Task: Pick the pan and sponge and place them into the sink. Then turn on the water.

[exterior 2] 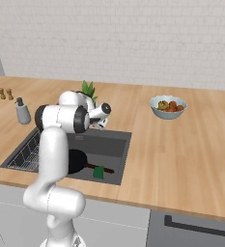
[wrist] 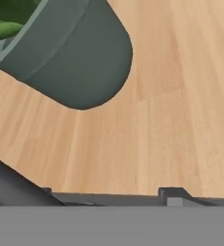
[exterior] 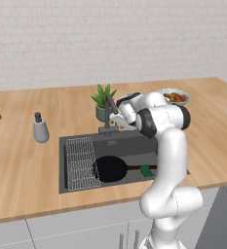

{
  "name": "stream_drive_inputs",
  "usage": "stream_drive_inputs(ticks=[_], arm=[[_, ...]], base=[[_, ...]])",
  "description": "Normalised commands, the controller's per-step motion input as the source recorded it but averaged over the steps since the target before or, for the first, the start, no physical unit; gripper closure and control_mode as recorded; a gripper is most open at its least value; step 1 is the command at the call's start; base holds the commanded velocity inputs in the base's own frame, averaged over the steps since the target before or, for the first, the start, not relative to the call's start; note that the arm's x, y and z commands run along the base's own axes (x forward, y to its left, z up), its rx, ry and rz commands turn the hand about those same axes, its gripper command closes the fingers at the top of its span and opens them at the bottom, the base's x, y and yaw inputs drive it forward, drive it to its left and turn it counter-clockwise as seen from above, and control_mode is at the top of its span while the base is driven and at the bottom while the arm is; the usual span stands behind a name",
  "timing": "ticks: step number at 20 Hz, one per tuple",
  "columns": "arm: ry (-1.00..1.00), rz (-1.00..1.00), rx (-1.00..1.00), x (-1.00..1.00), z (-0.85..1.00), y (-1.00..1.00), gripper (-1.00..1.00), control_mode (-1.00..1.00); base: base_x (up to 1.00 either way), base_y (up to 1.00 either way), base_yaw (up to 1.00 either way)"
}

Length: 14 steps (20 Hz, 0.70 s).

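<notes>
The black pan point(exterior: 110, 168) lies in the dark sink point(exterior: 134, 141) with its thin handle pointing right. The green sponge point(exterior: 146, 170) rests beside that handle; both also show in the right base view, the pan point(exterior 2: 77, 161) and the sponge point(exterior 2: 99, 172). My gripper point(exterior: 119, 118) hovers at the back rim of the basin, right next to the dark faucet point(exterior: 108, 113). In the hand view the gripper point(wrist: 108, 194) is open, its tips wide apart over the wood, with a dark bar of the faucet point(wrist: 10, 185) at the lower left. No water is running.
A potted plant point(exterior: 104, 101) stands just behind the faucet, its grey pot point(wrist: 70, 53) close ahead of the hand. A wire rack point(exterior: 80, 163) fills the sink's left part. A soap dispenser point(exterior: 40, 129) is on the left, a fruit bowl point(exterior: 176, 97) on the right.
</notes>
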Motion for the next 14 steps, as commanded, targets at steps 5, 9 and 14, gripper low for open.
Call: stream_drive_inputs(ticks=[5,9,14], arm=[[0.00,-0.01,0.03,0.20,-0.08,0.00,1.00,-1.00],[0.00,0.00,0.20,0.06,0.00,-0.02,1.00,-1.00],[0.00,-0.01,0.27,0.02,0.00,-0.14,1.00,-1.00]], base=[[0.00,0.00,0.00],[0.00,0.00,0.00],[0.00,0.00,0.00]])
